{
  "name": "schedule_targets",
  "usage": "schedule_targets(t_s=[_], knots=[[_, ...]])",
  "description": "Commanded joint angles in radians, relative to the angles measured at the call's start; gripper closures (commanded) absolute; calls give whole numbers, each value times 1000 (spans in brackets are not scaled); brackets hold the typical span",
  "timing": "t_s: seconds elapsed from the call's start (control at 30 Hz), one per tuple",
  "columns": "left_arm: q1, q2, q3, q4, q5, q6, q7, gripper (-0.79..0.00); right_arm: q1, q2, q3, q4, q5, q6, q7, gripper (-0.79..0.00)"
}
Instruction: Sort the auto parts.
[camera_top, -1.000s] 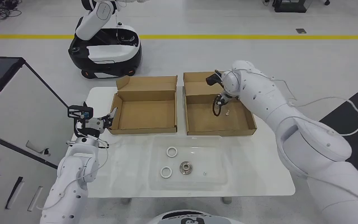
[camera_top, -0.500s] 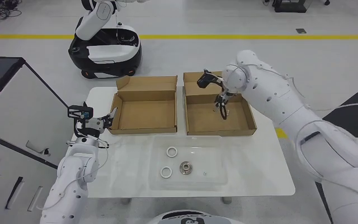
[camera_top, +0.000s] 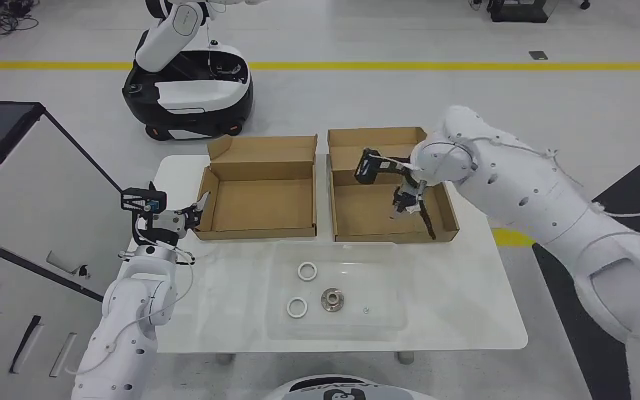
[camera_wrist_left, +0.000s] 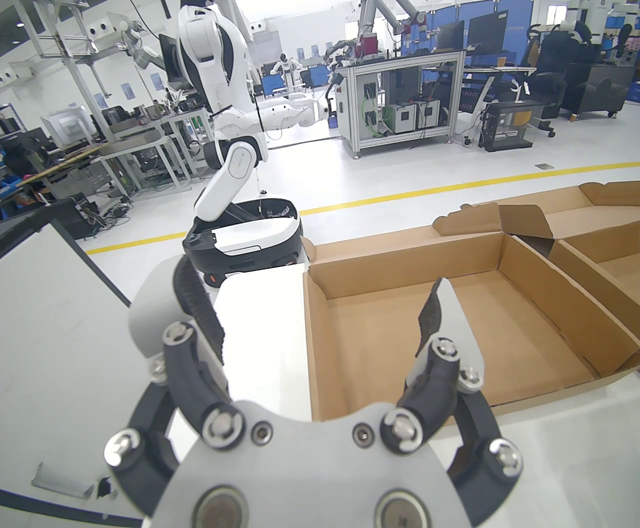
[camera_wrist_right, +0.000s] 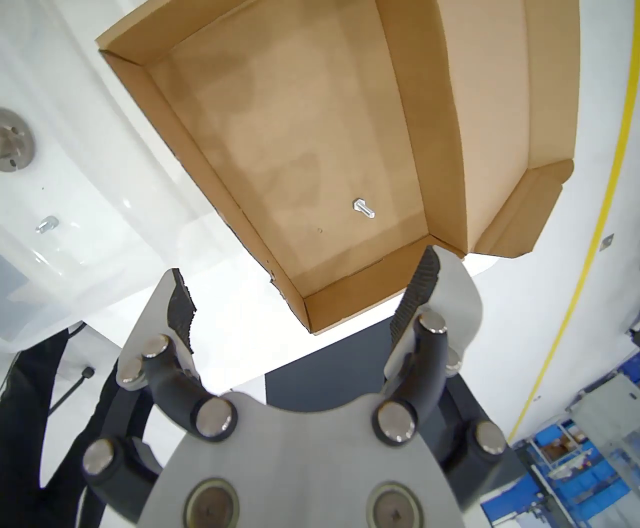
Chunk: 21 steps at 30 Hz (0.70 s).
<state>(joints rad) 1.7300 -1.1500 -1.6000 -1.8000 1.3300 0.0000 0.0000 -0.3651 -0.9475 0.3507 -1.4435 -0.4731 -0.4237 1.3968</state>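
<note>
Right gripper (camera_wrist_right: 303, 282) (jaws apart) above cardboard box (camera_wrist_right: 450, 125), bolt (camera_wrist_right: 363, 208) lying inside below

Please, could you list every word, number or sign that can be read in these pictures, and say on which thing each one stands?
Nothing can be read with certainty.
Left cardboard box, right cardboard box: plain, no print.
Bolt, white ring, second white ring, metal hub: no marks visible.
Blue wall panel in the room behind: a short word, too small to read.
Yellow floor line: a marking without text.
</note>
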Motion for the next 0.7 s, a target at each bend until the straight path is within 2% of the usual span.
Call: schedule_targets(t_s=[0.0, 0.17, 0.3, 0.5, 0.67], knots=[[0, 0, 0, 0, 0, 0, 0, -785, 39, 28, -50, -21, 49, -17, -17, -785], [0, 0, 0, 0, 0, 0, 0, -785, 138, 82, -179, -74, 164, -61, -61, -785], [0, 0, 0, 0, 0, 0, 0, -785, 145, 107, -181, -120, 232, -68, -68, -785], [0, 0, 0, 0, 0, 0, 0, -785, 146, 125, -181, -184, 290, -77, -77, -785], [0, 0, 0, 0, 0, 0, 0, -785, 135, 122, -181, -223, 328, -70, -70, -785]])
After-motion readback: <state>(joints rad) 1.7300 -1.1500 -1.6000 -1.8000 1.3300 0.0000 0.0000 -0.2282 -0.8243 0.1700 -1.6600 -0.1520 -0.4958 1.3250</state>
